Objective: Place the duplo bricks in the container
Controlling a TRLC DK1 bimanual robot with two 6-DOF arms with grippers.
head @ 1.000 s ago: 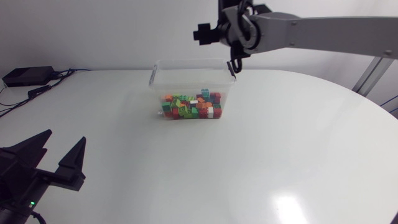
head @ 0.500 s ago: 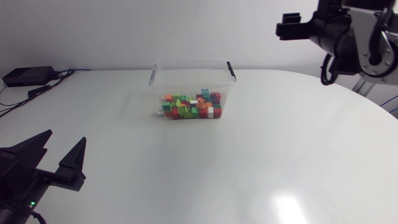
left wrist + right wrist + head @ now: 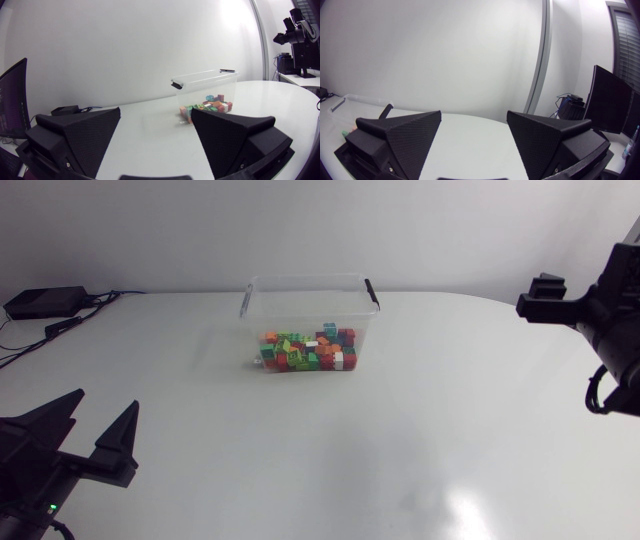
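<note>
Bricks (image 3: 307, 350) well beyond left hand (image 3: 105, 400)

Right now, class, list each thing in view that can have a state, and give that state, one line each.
container: upright, no lid on, partly filled.
duplo bricks: piled together inside the container.
left gripper: open, holding nothing.
right gripper: open, holding nothing.

container (image 3: 300, 308): clear plastic; bricks (image 3: 306, 352): glossy plastic; table (image 3: 420, 430): smooth glossy white; left fingers (image 3: 85, 135): matte, textured
</note>
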